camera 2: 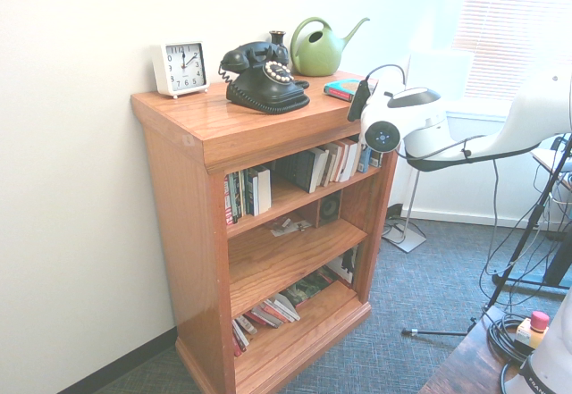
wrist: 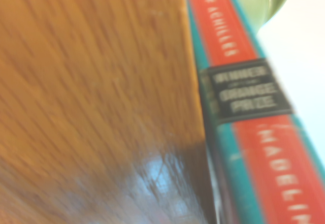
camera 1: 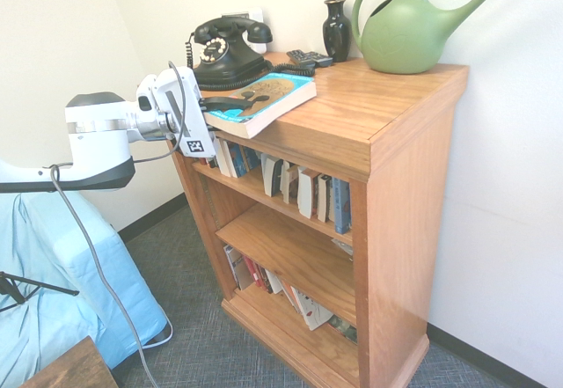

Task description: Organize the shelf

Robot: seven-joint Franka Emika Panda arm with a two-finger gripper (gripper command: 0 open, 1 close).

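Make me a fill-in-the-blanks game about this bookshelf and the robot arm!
1. The gripper is shut on a ____ that sticks out over the edge of the shelf's top board.
2. The watering can is colored ____.
3. The black telephone stands between the watering can and a white ____.
4. The vase beside the watering can is colored ____.

Missing words: book; green; clock; black

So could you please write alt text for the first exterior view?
A white arm's end effector grips a teal book overhanging the wooden shelf's top corner. Behind it stand a black rotary phone, dark vase and green watering can.
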